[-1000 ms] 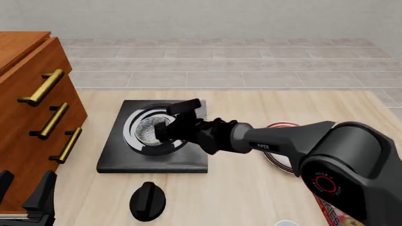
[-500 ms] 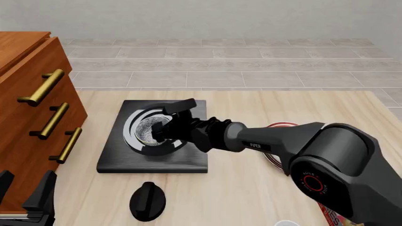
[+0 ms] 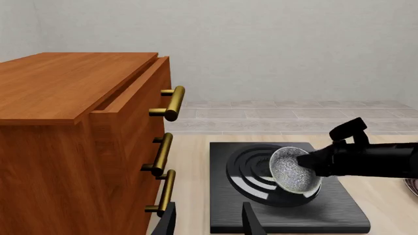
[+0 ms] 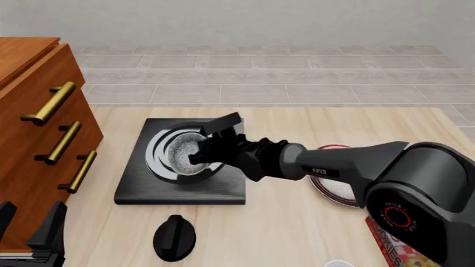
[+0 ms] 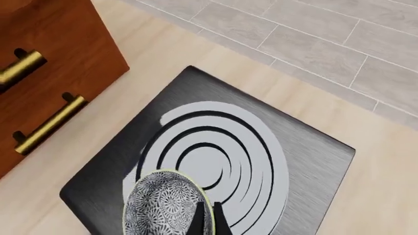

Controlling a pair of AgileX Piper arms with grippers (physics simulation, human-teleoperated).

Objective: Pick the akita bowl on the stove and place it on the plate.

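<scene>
Right claw point(image 4: 199, 146) pinched on akita bowl point(image 4: 183, 150) rim, bowl tilted above stove point(image 4: 148, 186)

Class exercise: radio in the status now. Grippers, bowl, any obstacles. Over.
Right gripper shut on bowl rim, bowl tilted over the stove. Left gripper open, idle near the drawers. Plate mostly hidden behind right arm.

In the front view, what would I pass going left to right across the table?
Wooden drawer cabinet → black round knob → akita bowl, tilted in the right gripper over the stove → plate → red box.
</scene>
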